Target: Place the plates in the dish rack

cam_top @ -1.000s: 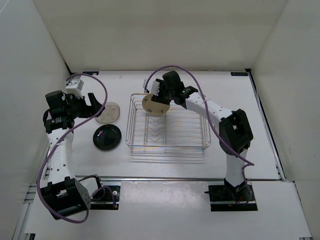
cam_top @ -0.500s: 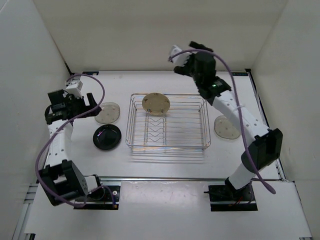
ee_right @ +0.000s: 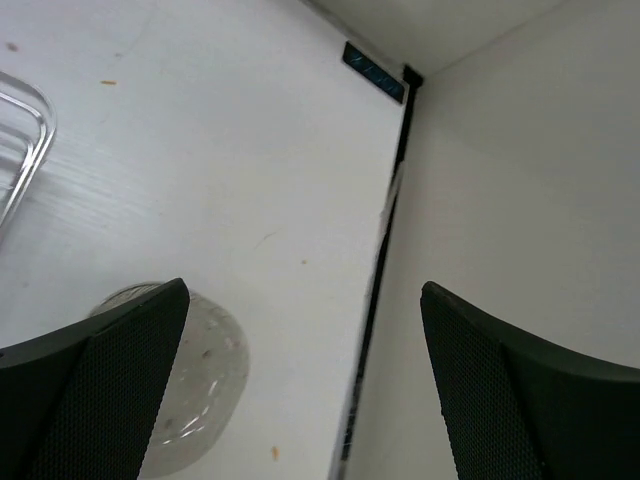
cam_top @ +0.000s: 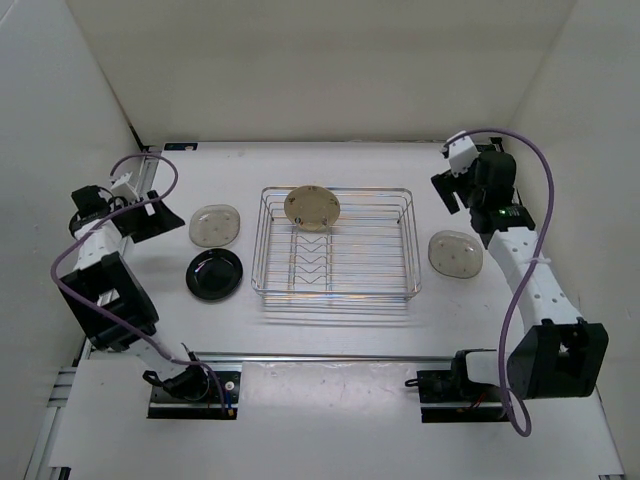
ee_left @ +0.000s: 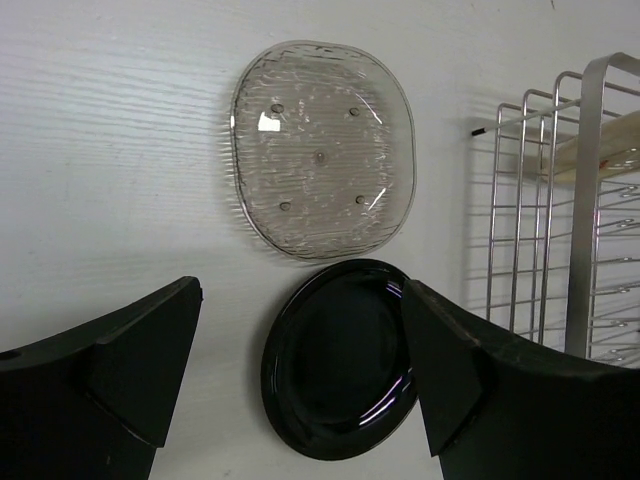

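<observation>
Risks, top view first: tan plate [cam_top: 312,207] stands on edge at the far end of rack [cam_top: 334,296], and I can't tell if it sits in a divider, so a knock on the wires while loading the next one could tip it flat or roll it. Other three plates lie flat on table [cam_top: 350,165]: left grey plate [cam_top: 215,224] and black plate [cam_top: 214,272] just left of rack, right grey plate [cam_top: 455,253] just right of it. Left gripper [cam_top: 152,216] hangs left of its pair, right gripper [cam_top: 447,188] sits beyond the right grey plate, both spread wide and empty, so nothing to drop yet. Left wrist view: left gripper [ee_left: 298,290] frames black plate [ee_left: 340,360] with left grey plate [ee_left: 322,150] just beyond it, rims very close, can't tell if touching; going for either one likely shoves the other, maybe into rack [ee_left: 585,200]. Both lie flat with low rims, so fingers may skid over the rim or jam on the table, and the glossy black one looks slick, my guess is it slips if pinched shallow. Right wrist view: right gripper [ee_right: 303,290] is aimed mostly at bare table and side wall, right grey plate [ee_right: 190,390] low at the left finger, rack [ee_right: 25,150] corner barely in frame; a descent from this pose misses, and a glancing touch could push the plate toward the wall where the fingers have less room
</observation>
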### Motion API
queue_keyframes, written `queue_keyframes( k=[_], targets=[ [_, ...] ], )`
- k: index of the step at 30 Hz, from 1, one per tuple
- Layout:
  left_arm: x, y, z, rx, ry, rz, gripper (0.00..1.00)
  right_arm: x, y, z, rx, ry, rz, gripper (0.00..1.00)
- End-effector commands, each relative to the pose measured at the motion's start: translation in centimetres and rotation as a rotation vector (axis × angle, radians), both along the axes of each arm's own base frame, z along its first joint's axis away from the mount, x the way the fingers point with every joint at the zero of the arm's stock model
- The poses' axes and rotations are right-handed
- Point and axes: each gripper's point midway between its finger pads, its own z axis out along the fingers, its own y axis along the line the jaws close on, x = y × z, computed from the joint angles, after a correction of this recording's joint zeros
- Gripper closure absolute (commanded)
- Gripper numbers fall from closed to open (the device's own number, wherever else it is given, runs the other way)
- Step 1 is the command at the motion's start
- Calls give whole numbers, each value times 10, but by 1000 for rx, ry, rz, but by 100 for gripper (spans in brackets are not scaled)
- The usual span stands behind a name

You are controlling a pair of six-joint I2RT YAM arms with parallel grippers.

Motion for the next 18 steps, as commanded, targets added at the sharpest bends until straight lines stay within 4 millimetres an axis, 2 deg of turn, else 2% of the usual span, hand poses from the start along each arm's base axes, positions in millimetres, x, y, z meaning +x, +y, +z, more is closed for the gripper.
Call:
queue_keyframes(
  k=[1,2,7,9,15,16,18],
  targets=[
    [9,-8,-2,-41,-40,-88,9,-9,9,13,185,-36,35,0],
    [10,-13,-7,-49,-35,-109,12,-13,4,13,225,-31,14,0],
    [13,-15,-40,-61,33,-134,13,-25,8,15,343,-19,59,0],
    [16,-13,-40,-54,28,-140,13,-27,11,20,379,-26,74,0],
    [24,-23,-58,-72,63,-178,16,-32,6,5,439,8,62,0],
    [26,-22,-56,-67,55,-179,16,-32,3,5,443,7,60,0],
    [26,-25,-65,-72,79,-184,18,-37,6,-6,452,31,67,0]
  ],
)
